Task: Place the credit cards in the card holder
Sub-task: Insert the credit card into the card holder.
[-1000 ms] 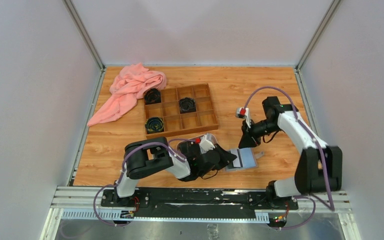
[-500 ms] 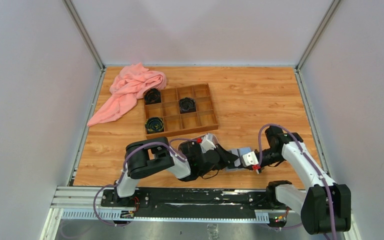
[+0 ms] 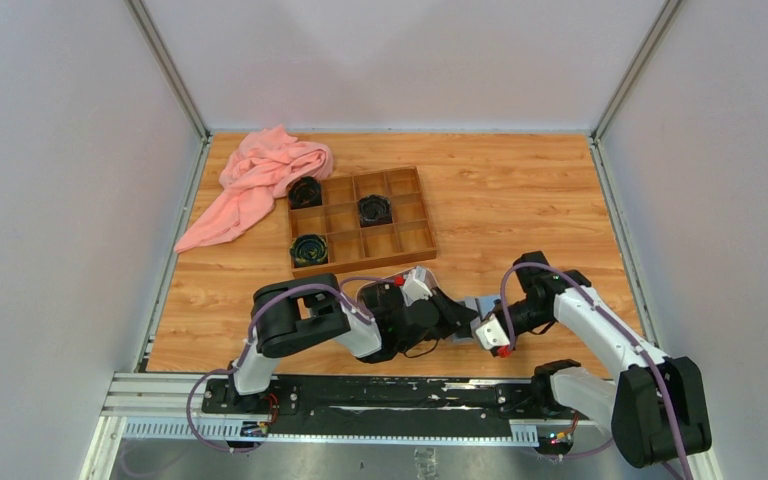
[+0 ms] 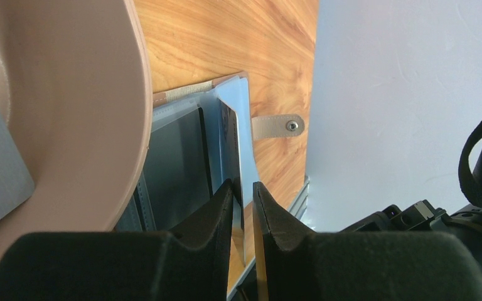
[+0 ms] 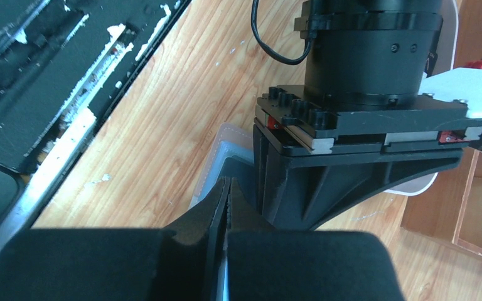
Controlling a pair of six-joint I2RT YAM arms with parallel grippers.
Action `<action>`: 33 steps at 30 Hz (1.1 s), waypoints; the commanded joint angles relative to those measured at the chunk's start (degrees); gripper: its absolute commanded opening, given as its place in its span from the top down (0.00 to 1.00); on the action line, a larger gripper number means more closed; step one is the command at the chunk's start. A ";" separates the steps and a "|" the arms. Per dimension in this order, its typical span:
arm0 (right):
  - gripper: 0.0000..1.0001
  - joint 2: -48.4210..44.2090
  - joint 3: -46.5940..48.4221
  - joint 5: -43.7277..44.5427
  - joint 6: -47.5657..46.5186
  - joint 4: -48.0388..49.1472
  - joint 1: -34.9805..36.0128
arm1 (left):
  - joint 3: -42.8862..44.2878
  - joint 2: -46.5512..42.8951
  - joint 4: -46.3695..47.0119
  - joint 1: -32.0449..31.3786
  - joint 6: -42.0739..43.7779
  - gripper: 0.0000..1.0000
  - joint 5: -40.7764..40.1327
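Step, as judged: seating a card. Card holder (image 4: 233,106): open, near edge of surface (image 3: 520,200), right of centre. Left pincer (image 4: 243,204): barely parted, clamping its pale panel. Right pincer (image 5: 227,188): fully closed at its edge; contents, you cannot tell. Next you need a straight push.

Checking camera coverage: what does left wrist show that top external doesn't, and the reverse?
Left wrist only: the snap tab of the card holder, a dark card inside it, and the left gripper pinching its pale blue flap. Top external only: the pink towel and the wooden box with black coils. Both: card holder, left gripper, table.
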 commanded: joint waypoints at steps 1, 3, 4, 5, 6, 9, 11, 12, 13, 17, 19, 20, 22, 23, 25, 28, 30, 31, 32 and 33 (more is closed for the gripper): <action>1.00 0.37 -1.12 2.42 -2.14 5.69 2.64 | -0.94 3.43 -3.25 0.13 -2.56 0.81 2.63; 1.00 0.37 -1.16 2.56 -0.97 6.90 3.14 | -1.12 3.63 -3.08 0.13 -2.95 0.81 2.63; 1.00 0.42 -1.14 2.80 -0.38 7.35 3.44 | -1.14 3.78 -2.95 0.14 -3.13 0.81 2.71; 1.00 0.50 -1.08 2.99 0.15 7.64 3.59 | -1.22 3.97 -2.79 0.14 -3.30 0.81 2.89; 1.00 0.48 -1.08 3.26 0.43 7.76 3.75 | -1.27 4.31 -2.62 0.14 -3.55 0.81 2.96; 1.00 0.53 -1.07 4.20 1.35 8.04 3.89 | -1.47 5.09 -1.51 0.14 -4.29 0.81 3.24; 1.00 0.33 -1.24 5.20 2.02 8.10 3.86 | -1.64 5.49 -0.96 0.14 -4.78 0.81 3.41; 1.00 0.32 -1.25 5.58 2.45 8.14 3.88 | -1.71 5.64 -0.84 0.14 -4.96 0.81 3.49; 1.00 0.13 -1.28 5.84 2.89 8.05 3.89 | -1.75 5.69 -0.79 0.14 -5.07 0.81 3.51; 1.00 -0.24 -0.69 4.29 3.63 5.98 3.89 | -2.23 5.84 -0.94 0.14 -5.52 0.82 3.51; 1.00 -0.09 0.12 2.25 2.55 3.30 3.87 | -2.45 5.92 -1.24 0.18 -5.89 0.83 3.64; 1.00 -0.07 0.49 1.71 2.23 2.27 3.86 | -2.53 5.96 -1.48 0.22 -5.99 0.83 3.75; 1.00 -0.15 1.12 1.30 2.45 1.22 3.83 | -2.55 6.04 -1.95 0.22 -6.17 0.83 3.86; 1.00 -0.23 1.26 1.56 2.66 1.19 3.90 | -2.48 6.13 -2.13 0.22 -6.21 0.83 3.98; 1.00 -0.33 1.44 2.13 3.45 1.19 3.89 | -2.14 6.35 -2.80 0.22 -6.26 0.83 4.25; 1.00 -0.41 1.64 2.38 4.06 0.59 3.83 | -1.93 6.74 -3.14 0.22 -6.56 0.83 4.48; 0.99 -0.42 1.87 2.13 4.11 -0.27 3.89 | -2.05 6.76 -3.44 0.22 -6.70 0.84 4.48; 0.98 -0.42 2.01 1.98 4.11 -0.83 3.85 | -2.02 6.63 -3.69 0.22 -6.66 0.84 4.41; 0.98 -0.42 2.11 1.82 4.10 -1.29 3.87 | -2.02 6.44 -4.08 0.22 -6.50 0.84 4.33; 0.98 -0.48 2.27 1.69 4.11 -1.69 3.84 | -1.95 6.22 -4.43 0.22 -6.26 0.84 4.19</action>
